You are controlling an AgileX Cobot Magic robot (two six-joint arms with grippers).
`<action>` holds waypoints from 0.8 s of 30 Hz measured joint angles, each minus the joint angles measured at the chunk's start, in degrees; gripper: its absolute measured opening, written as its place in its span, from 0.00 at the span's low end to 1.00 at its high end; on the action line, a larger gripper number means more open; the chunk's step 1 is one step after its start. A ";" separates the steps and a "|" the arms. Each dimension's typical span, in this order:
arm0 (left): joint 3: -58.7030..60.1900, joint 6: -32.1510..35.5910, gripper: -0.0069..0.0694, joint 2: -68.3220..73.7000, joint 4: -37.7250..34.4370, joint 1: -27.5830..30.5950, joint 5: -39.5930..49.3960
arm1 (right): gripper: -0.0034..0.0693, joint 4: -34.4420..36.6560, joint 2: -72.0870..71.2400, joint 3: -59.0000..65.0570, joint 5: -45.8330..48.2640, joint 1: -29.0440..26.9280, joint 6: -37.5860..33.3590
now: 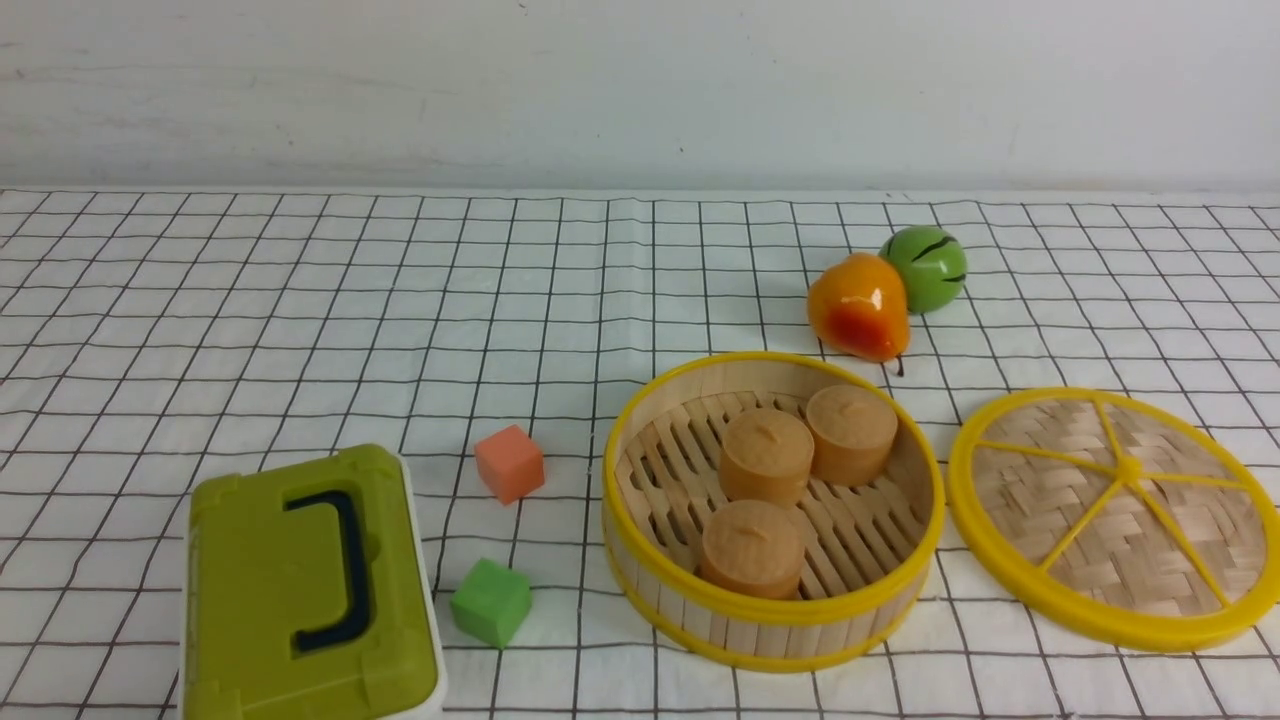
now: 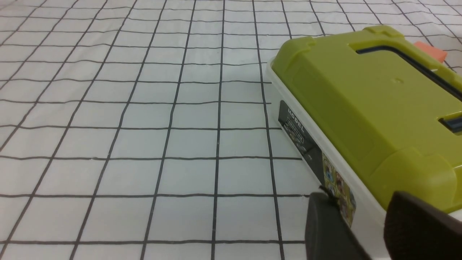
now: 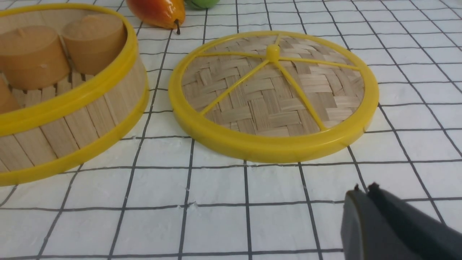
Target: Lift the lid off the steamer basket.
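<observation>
Lid [image 1: 1115, 515] — laid flat on the checked cloth [image 1: 300, 300] just right of the steamer basket [image 1: 770, 620], which is left uncovered with three tan cakes [image 1: 765, 455] exposed. Right gripper [image 3: 362, 191] — fingers pressed together, nothing held; left gripper [image 2: 361, 216] — fingers parted beside the green box [image 2: 371, 101], empty. Removal is judged done; a careless retreat could nudge the lid or box.

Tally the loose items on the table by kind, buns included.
Steamer basket: 1
Lid, flat beside the basket: 1
Tan buns in the basket: 3
Toy fruit: 2
Small cubes: 2
Green box: 1
Total: 10
</observation>
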 joint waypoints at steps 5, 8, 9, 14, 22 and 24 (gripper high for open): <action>0.00 0.00 0.40 0.00 0.00 0.00 0.00 | 0.09 0.00 0.00 0.00 0.00 -0.08 0.00; 0.00 0.00 0.40 0.00 0.00 0.00 0.00 | 0.09 0.00 0.00 0.00 0.00 -0.08 0.00; 0.00 0.00 0.40 0.00 0.00 0.00 0.00 | 0.10 0.00 0.00 0.00 0.00 -0.08 0.00; 0.00 0.00 0.40 0.00 0.00 0.00 0.00 | 0.10 0.00 0.00 0.00 0.00 -0.08 0.00; 0.00 0.00 0.40 0.00 0.00 0.00 0.00 | 0.12 0.00 0.00 0.00 0.00 -0.08 0.00; 0.00 0.00 0.40 0.00 0.00 0.00 0.00 | 0.12 0.00 0.00 0.00 0.00 -0.08 0.00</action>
